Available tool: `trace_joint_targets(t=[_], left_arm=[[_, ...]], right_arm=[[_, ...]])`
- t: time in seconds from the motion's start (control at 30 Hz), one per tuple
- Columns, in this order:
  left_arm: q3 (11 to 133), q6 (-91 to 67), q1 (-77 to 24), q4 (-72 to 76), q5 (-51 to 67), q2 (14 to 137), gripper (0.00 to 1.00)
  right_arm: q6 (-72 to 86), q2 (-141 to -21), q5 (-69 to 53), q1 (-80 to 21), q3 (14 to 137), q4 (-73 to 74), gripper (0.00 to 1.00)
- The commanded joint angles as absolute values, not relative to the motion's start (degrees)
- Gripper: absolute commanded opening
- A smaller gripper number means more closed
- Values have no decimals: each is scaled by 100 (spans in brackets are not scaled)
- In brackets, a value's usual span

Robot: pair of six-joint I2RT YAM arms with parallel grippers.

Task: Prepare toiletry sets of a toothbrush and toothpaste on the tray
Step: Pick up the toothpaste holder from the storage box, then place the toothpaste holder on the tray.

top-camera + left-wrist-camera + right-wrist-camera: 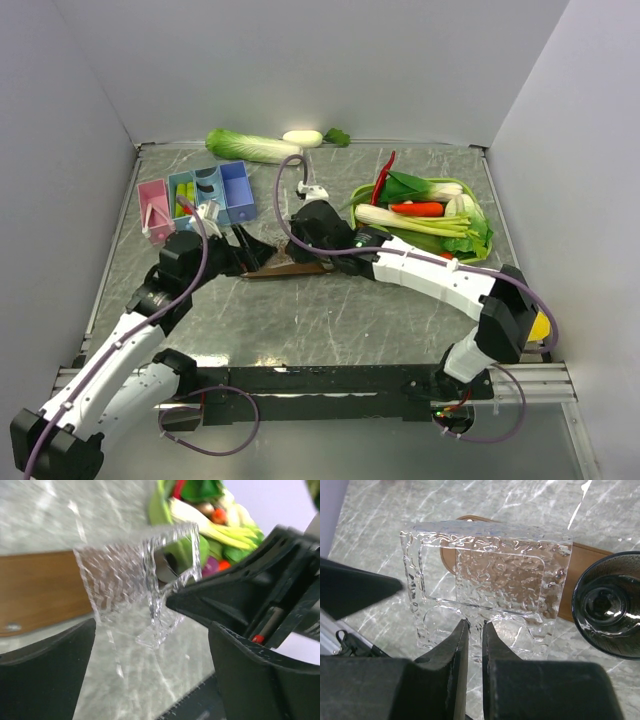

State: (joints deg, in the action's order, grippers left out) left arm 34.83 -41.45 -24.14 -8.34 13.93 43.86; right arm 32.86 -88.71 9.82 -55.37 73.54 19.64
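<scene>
The tray (pixel 582 575) is a dark brown wooden board on the marble table, also seen as the tray (pixel 285 268) between the two arms. My right gripper (pixel 475 626) is shut on the near wall of a clear textured rectangular box (pixel 490 575), holding it tilted above the tray's end. My left gripper (pixel 150 647) stands wide open just in front of that box (pixel 125 580), with nothing between its fingers. Light-green toothpaste tubes (pixel 185 196) lie in the blue compartment box (pixel 238 190). The toothbrush is hidden from view.
A dark see-through tumbler (pixel 609 605) stands on the tray beside the clear box. A pink box (pixel 153 208) adjoins the blue one. A lime-green basket (pixel 480 225) of vegetables sits at the right, a cabbage (pixel 250 147) at the back wall.
</scene>
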Motion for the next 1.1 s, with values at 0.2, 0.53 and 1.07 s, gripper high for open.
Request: trace_joint_targets(t=[0.2, 0.53, 1.07], left_arm=[[4701, -3024, -1452, -1960, 551, 4885, 97], [5071, -2620, -712, -1723, 107, 5256, 97], [4896, -2355, -712, -1749, 17, 5247, 97]], right_arm=[[3638, -9132, 1371, -5563, 7805, 2241, 0], [3814, -9501, 1310, -5502, 8112, 2487, 0], [4183, -10098, 1099, -5282, 8631, 2918, 0]])
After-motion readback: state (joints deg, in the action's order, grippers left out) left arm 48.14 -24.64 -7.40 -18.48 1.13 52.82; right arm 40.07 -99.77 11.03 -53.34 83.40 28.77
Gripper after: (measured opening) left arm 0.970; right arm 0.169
